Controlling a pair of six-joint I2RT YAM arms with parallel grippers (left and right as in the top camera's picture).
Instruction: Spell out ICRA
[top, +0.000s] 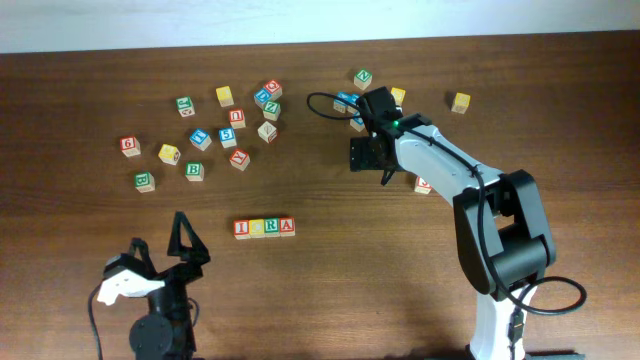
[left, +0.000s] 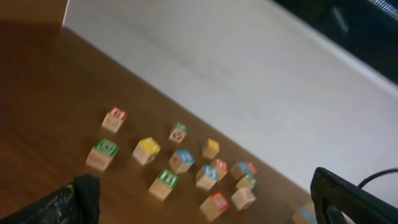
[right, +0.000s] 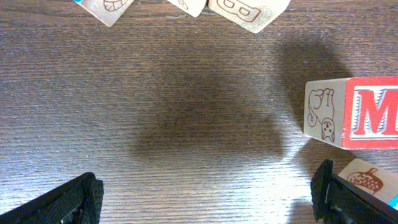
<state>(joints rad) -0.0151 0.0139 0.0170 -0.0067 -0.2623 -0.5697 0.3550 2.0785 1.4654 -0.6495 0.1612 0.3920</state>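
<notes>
The four task cubes lie side by side in one row in the overhead view: the red I (top: 241, 228), the yellow-faced C (top: 256, 227), the green R (top: 271, 227) and the red A (top: 287, 226). My left gripper (top: 160, 231) is open to the left of the row, lifted and empty; its wrist view shows only its fingers (left: 84, 198) and scattered cubes farther off. At the back right my right gripper (top: 369, 160) is also open, held low over bare wood (right: 205, 186) with nothing between its fingers (right: 81, 199). Neither wrist view shows the row.
Several other letter and digit cubes are scattered at the back left (top: 229, 137) and back right (top: 362, 77). A red M cube (right: 354, 113) sits just right of the right gripper, with another cube (right: 367, 176) against its right finger. A yellow cube (top: 460, 101) lies far right.
</notes>
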